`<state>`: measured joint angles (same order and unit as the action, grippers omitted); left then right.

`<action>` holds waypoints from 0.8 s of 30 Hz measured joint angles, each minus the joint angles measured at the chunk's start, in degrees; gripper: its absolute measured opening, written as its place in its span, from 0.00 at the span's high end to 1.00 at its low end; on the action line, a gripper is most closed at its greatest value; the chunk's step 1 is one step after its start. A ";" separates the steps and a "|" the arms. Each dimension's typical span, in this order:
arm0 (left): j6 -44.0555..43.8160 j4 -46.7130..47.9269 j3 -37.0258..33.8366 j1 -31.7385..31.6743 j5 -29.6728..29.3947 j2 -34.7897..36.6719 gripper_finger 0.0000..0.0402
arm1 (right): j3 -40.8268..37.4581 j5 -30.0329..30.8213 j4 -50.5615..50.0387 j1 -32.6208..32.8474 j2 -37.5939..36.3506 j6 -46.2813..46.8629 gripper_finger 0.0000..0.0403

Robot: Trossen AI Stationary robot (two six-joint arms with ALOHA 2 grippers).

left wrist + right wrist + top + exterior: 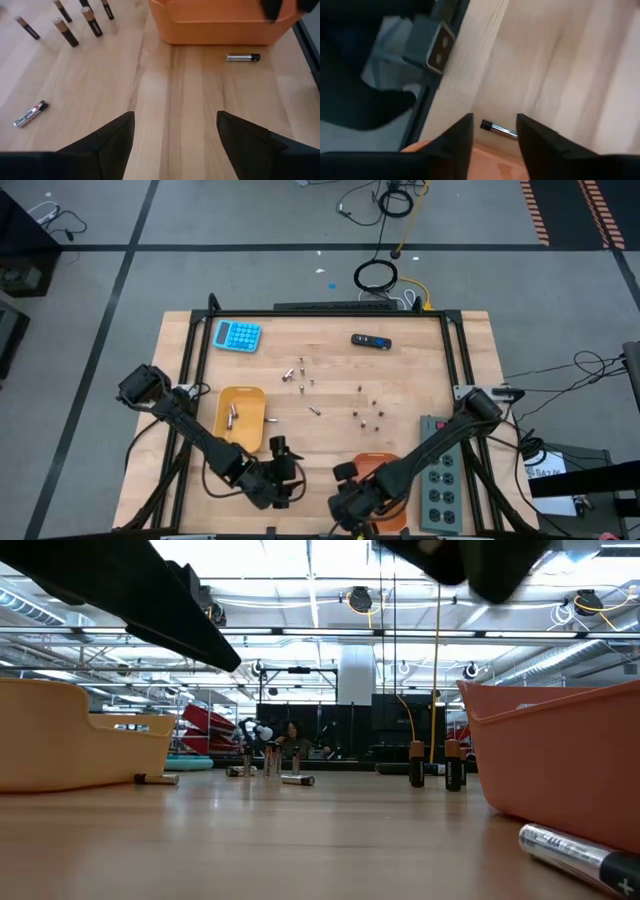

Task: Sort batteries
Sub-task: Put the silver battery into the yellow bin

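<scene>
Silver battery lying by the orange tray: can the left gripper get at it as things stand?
Probably not. The left gripper is open, with bare table between it and the silver battery lying just outside the orange tray, but the right gripper is over that battery and blocks the way.

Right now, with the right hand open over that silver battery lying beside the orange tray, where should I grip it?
Grip the silver battery mid-barrel, coming straight down. It lies flat on the bare table just outside the orange tray, so set the right hand with its fingers across the barrel, not over the ends, probably keeping the tray-side finger off the wall.
</scene>
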<state>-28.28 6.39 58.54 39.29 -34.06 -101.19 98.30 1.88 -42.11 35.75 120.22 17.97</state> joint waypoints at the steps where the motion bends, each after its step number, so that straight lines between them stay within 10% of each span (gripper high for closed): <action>1: -0.31 0.03 0.00 0.19 -0.55 0.00 0.29 | 0.59 -0.13 -0.50 0.00 1.02 -0.57 0.60; 8: -1.61 0.25 0.00 0.50 -1.19 0.00 0.29 | 7.32 -0.71 -6.25 0.00 6.10 -0.65 0.43; 24: -4.49 0.16 -0.04 0.49 -1.43 0.02 0.29 | 12.14 2.87 -25.81 -1.81 11.48 -5.63 0.47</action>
<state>-32.77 6.55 58.50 39.78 -35.49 -101.16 110.43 4.75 -67.93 33.94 131.70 12.34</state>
